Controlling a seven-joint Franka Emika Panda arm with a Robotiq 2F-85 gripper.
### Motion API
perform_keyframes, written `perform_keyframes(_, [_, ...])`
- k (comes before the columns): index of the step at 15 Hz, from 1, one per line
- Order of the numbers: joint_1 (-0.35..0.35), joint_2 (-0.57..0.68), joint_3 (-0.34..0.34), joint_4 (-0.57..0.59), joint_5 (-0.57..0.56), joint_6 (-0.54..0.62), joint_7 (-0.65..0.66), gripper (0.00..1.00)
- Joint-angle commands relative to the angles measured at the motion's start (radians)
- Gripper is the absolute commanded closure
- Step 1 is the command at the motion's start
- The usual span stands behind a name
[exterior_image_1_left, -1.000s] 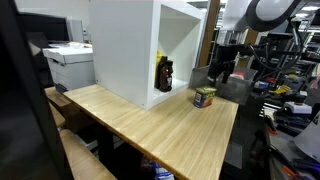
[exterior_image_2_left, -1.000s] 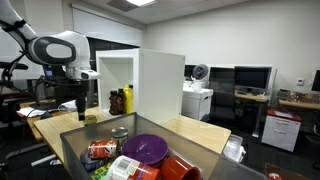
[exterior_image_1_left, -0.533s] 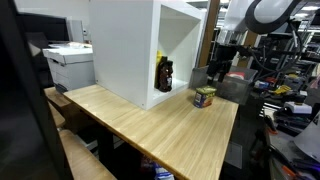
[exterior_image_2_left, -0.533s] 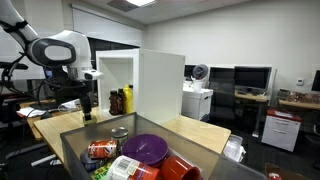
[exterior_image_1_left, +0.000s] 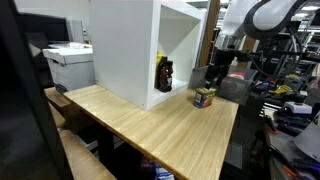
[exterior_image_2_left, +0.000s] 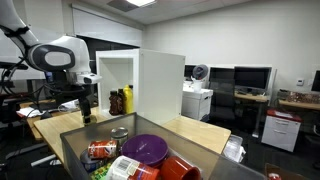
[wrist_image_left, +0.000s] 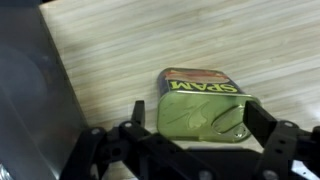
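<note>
A green SPAM can (wrist_image_left: 200, 95) stands upright on the wooden table (exterior_image_1_left: 150, 125). In the wrist view my gripper (wrist_image_left: 198, 118) is open, with one finger on each side of the can's near end. The left finger (wrist_image_left: 137, 112) stands apart from the can, and the right finger (wrist_image_left: 258, 118) overlaps its corner. In an exterior view the gripper (exterior_image_1_left: 214, 76) hangs just above the can (exterior_image_1_left: 204, 96), near the table's far edge. In an exterior view the gripper (exterior_image_2_left: 85, 112) covers most of the can.
A tall white open cabinet (exterior_image_1_left: 140, 50) stands on the table beside the can, with dark bottles (exterior_image_1_left: 164, 74) inside. A clear bin (exterior_image_2_left: 75, 150) holding a purple bowl, cans and packets sits in the foreground. A white storage box stands behind the table.
The arm has come down and slightly toward the cabinet, bringing the open gripper over the can. The can has not moved.
</note>
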Motion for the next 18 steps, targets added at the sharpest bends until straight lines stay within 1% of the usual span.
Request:
perform_keyframes(1, [-0.01,0.0,0.01,0.001,0.005,-0.001,-0.004,0.0])
perform_keyframes(2, [-0.012,-0.004,0.01,0.001,0.006,0.002,0.003,0.0])
perform_keyframes(4, [0.003,-0.005,0.011,0.002,0.028,0.008,-0.005,0.0])
perform_keyframes(6, [0.008,0.003,0.019,0.007,0.025,0.014,-0.001,0.0])
perform_keyframes(8, [0.003,0.021,0.029,0.014,0.008,0.02,0.009,0.0])
perform_keyframes(12, [0.002,0.036,0.032,0.017,0.022,0.045,0.025,0.0])
perform_keyframes(18, [-0.022,0.079,0.041,0.02,-0.01,0.143,0.112,0.0])
